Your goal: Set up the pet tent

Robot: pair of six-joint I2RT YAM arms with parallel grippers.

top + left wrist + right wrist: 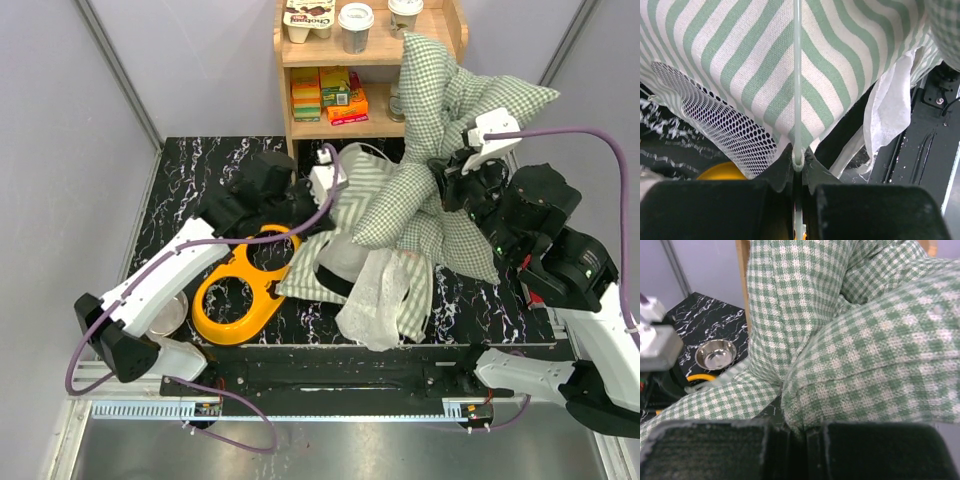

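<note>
The sage-green-and-white striped fabric pet tent (352, 200) lies slumped in a heap in the middle of the black marbled table (190, 200). Its white mesh panel (385, 295) spills out on the near side of the tent, and nothing is standing up as a shelter. To my eye the job is at an early stage: no arch or roof has formed, and the poles have yet to be sprung into shape.

The left hand (797, 167) has closed tight on a thin white flexible pole (797, 75) that runs up across the striped cloth, at the tent's left edge. The right hand (792, 435) is clamped on a puffy green-and-white checked cushion (440, 110), holding it up above the tent's right side.

That cushion drapes over part of the tent and looks like the main thing in the way. Just left of the tent sits a yellow plastic two-ring bowl holder (245, 295), touching or nearly touching the fabric. A shiny steel bowl (716, 354) is visible beyond it. Behind the tent stands a wooden shelf (285, 60) with boxes and cups.
</note>
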